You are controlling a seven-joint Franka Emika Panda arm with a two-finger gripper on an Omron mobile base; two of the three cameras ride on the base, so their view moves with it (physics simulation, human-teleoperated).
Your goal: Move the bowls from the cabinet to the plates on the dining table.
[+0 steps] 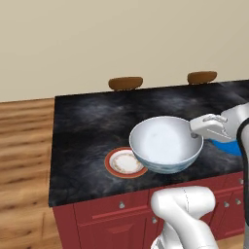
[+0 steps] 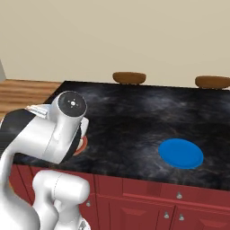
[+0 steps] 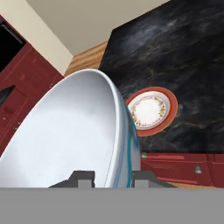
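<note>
My gripper (image 1: 197, 134) is shut on the right rim of a white bowl (image 1: 165, 144) with a blue-teal pattern outside, holding it just above the dining table (image 1: 87, 121). The bowl hangs to the right of and partly over the orange-red plate (image 1: 124, 162), which has a pale patterned centre. In the hand view the gripper (image 3: 113, 178) pinches the bowl's (image 3: 74, 131) rim between its fingertips, and the orange-red plate (image 3: 151, 109) lies beyond on the black top. The blue plate (image 2: 181, 153) lies further right on the table (image 2: 134, 112), its edge (image 1: 232, 147) showing behind the hand.
Two brown stools (image 1: 125, 82) (image 1: 202, 77) stand at the table's far side. Red drawer fronts (image 1: 121, 204) with silver knobs run below the near edge. Wooden floor (image 1: 24, 146) lies to the left. Red cabinetry (image 3: 17, 87) shows in the hand view's left.
</note>
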